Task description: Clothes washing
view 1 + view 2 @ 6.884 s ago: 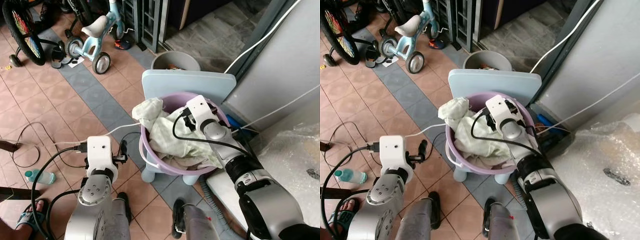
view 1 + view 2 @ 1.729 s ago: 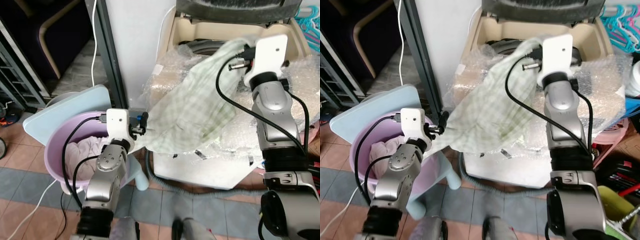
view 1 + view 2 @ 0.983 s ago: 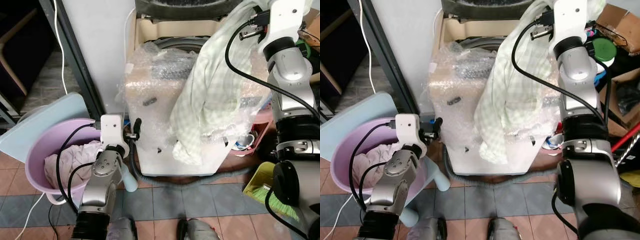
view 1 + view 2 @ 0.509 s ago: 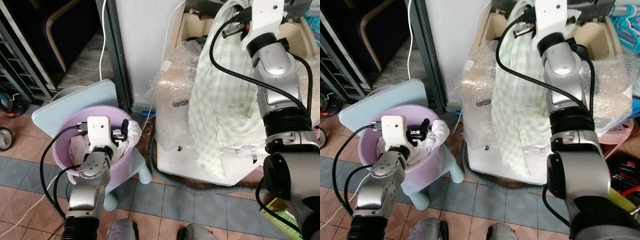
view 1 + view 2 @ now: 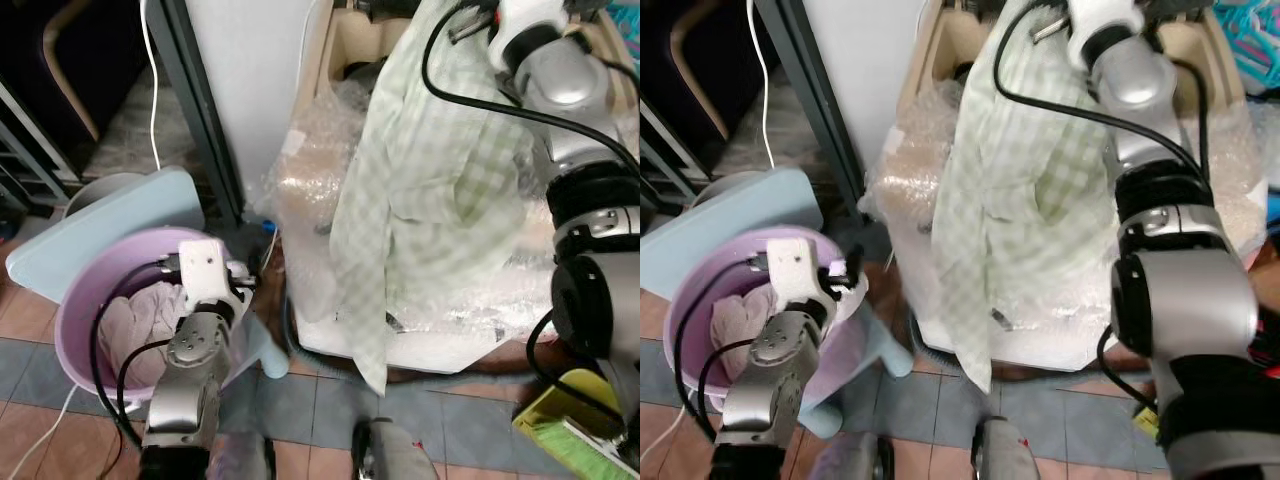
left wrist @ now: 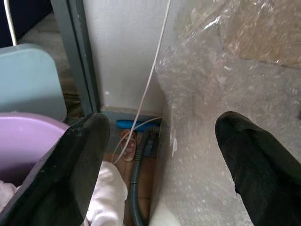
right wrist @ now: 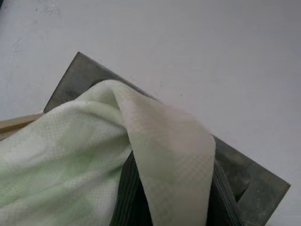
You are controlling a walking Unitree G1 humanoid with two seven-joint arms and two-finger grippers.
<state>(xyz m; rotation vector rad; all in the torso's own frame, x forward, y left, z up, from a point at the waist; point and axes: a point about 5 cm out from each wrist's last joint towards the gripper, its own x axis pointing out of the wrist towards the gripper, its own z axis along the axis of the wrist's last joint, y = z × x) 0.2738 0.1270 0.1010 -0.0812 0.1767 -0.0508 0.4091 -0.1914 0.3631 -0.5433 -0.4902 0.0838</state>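
Observation:
A pale green checked garment [image 5: 420, 170] hangs long down the front of the bubble-wrapped washing machine [image 5: 300, 210]. My right gripper [image 7: 169, 193] is shut on its top, high at the machine's open beige tub rim [image 5: 345, 45]. The cloth drapes over the dark fingers [image 7: 124, 200]. My left gripper [image 6: 157, 160] is open with nothing between its black fingers [image 6: 80, 165]. It hovers at the rim of the purple basin [image 5: 75, 300] and points toward the machine's lower corner. More pale laundry [image 5: 135, 325] lies in the basin.
The basin rests on a light blue plastic stool [image 5: 95, 215] left of the machine. A dark grey post [image 5: 200, 120] and a white cable [image 6: 150, 80] stand between them. A grey hose [image 6: 138, 188] runs along the tiled floor. A yellow dustpan [image 5: 575, 440] lies at the lower right.
The camera has shifted. My left gripper has drawn away from the white laundry in the basin and now points at the machine. The right gripper still holds the garment high.

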